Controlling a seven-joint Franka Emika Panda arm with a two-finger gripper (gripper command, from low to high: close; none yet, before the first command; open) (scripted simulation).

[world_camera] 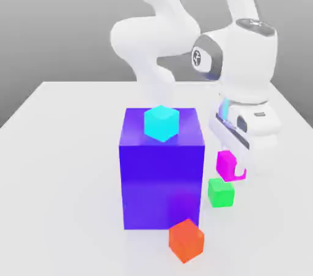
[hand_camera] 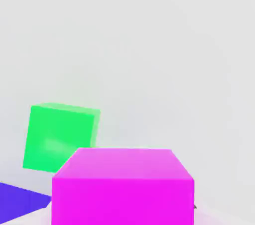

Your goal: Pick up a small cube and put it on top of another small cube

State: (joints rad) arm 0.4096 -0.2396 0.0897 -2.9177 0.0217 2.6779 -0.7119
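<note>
The small magenta-pink cube (world_camera: pixel 225 163) sits between the fingers of my gripper (world_camera: pixel 231 172), which is shut on it; one white fingertip (world_camera: pixel 240 174) shows at its right side. In the hand view the magenta cube (hand_camera: pixel 123 189) looms close. The small green cube (world_camera: pixel 220 193) rests on the white table just in front of and below the magenta one in the exterior view, apart from it. In the hand view the green cube (hand_camera: pixel 60 136) lies beyond the magenta one and off to one side.
A big blue-purple block (world_camera: pixel 162 177) stands at the exterior view's left of both cubes, with a cyan cube (world_camera: pixel 161 123) on top. An orange-red cube (world_camera: pixel 186 240) lies at the block's front corner. White table (world_camera: pixel 61 146) stretches to the left.
</note>
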